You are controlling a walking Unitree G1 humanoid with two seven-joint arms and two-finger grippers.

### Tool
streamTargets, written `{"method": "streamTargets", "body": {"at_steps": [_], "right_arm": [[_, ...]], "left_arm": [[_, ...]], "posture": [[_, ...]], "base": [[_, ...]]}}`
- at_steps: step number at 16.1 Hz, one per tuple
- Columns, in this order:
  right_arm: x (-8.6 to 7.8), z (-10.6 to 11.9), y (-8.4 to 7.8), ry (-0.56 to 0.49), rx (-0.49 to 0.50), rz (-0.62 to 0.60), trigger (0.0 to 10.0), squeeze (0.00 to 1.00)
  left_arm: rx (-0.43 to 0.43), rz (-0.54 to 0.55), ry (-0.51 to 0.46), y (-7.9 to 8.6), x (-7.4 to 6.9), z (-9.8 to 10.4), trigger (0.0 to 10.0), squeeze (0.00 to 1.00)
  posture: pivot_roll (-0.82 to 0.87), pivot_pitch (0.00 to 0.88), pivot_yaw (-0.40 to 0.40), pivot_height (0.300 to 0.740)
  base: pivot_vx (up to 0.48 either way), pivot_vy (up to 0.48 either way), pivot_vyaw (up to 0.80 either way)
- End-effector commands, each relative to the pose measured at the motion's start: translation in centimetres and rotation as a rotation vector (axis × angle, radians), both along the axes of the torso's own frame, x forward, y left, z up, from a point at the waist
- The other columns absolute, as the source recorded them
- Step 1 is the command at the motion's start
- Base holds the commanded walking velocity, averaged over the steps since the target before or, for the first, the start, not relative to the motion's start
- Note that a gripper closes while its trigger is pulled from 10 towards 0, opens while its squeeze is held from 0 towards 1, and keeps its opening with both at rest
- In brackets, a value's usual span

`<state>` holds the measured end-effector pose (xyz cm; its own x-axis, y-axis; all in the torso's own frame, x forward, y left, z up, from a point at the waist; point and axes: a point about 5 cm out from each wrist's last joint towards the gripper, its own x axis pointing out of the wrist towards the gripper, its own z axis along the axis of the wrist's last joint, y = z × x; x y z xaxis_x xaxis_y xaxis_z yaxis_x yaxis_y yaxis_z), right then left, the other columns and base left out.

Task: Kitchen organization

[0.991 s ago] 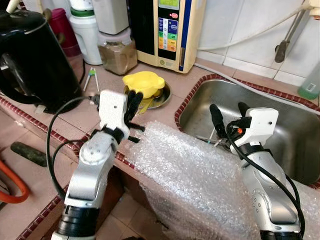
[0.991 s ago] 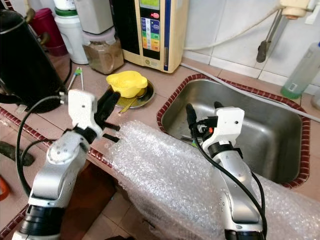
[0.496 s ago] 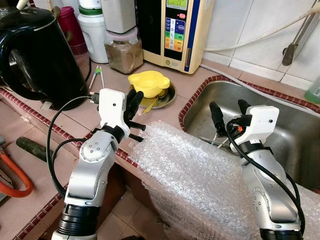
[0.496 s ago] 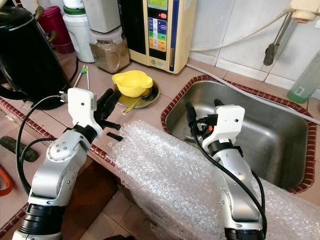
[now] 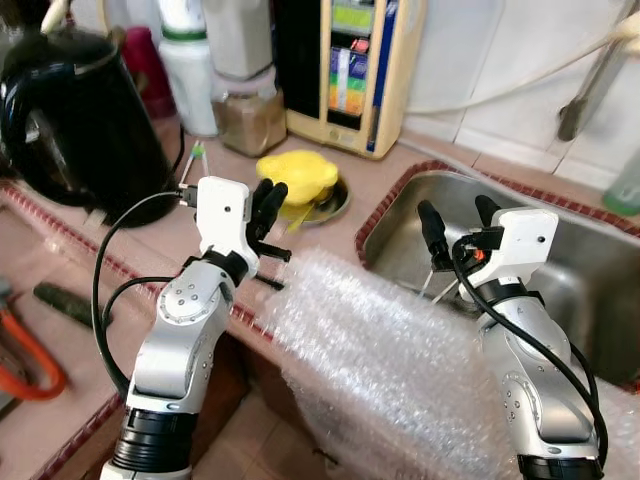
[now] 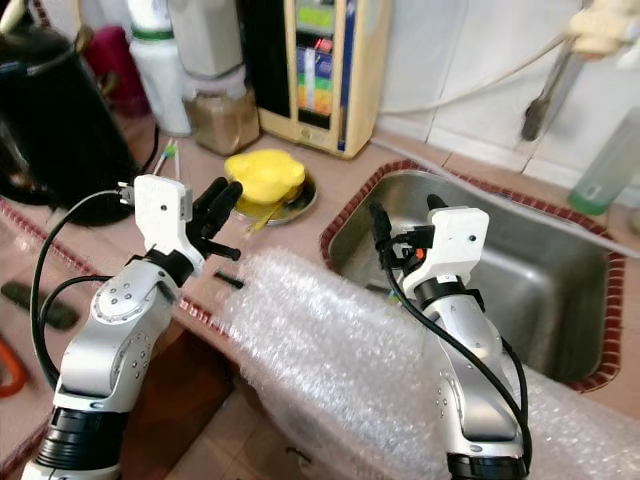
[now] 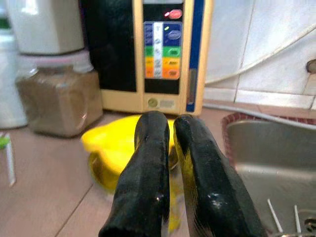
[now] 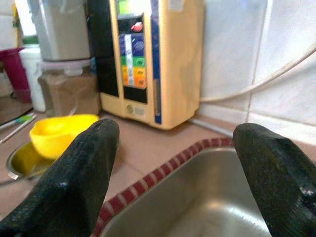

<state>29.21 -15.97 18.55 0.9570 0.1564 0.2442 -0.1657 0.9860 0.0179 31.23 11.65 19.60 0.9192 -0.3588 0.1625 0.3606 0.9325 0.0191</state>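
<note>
The yellow bowl (image 5: 297, 176) sits upright on a small metal plate (image 5: 330, 203) on the tiled surface (image 5: 150, 245), just left of the sink and in front of the cream-and-black water ionizer (image 5: 350, 70).

At the far left of the surface stands a black electric kettle (image 5: 85, 120), with a maroon container (image 5: 145, 60) and a white green-banded bottle (image 5: 188, 60) behind it. Beside those, a clear lidded jar of brown powder (image 5: 246, 115) stands against the ionizer's left side. A green-tipped pair of thin tongs (image 5: 192, 160) lies on the surface between kettle and bowl.

The left gripper (image 5: 268, 197) hangs well above the surface, close in front of the yellow bowl, apart from it; its fingers (image 7: 148, 163) are pressed nearly together, clenched on nothing, pointing toward the bowl and the ionizer. A roll of bubble wrap (image 5: 380, 360) lies across the front edge of the surface between the two silver arms.

The right gripper (image 5: 455, 215) is held over the near left corner of the stainless sink (image 5: 590, 260), its fingers (image 8: 79, 173) spread wide and released, holding nothing. Some thin utensils lie in the sink basin below it, too blurred to name. At the far right edge, part of a pale green bottle (image 5: 625, 180) stands behind the sink.
</note>
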Motion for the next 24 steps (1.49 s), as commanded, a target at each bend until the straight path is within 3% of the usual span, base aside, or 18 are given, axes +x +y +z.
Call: {"method": "streamTargets", "body": {"at_steps": [1,11,24], "right_arm": [[0.1,-0.1,0.0,0.002,0.0,-0.003,10.0,0.0],[0.3,-0.2,-0.2,0.004,0.005,-0.015,10.0,0.0],[0.5,-0.2,-0.5,0.007,0.014,-0.021,10.0,0.0]], "left_arm": [[0.005,-0.024,-0.016,-0.3,-0.1,0.6,10.0,0.0],[0.013,-0.056,0.016,-0.7,-0.3,-0.1,10.0,0.0],[-0.025,-0.053,0.095,-1.2,0.1,-0.4,10.0,0.0]], "posture": [[0.0,0.068,0.055,0.74],[0.0,0.07,0.06,0.74],[0.0,0.069,0.056,0.74]], "base": [[0.262,0.0,0.0],[0.258,0.0,0.0],[0.0,0.0,0.0]]}}
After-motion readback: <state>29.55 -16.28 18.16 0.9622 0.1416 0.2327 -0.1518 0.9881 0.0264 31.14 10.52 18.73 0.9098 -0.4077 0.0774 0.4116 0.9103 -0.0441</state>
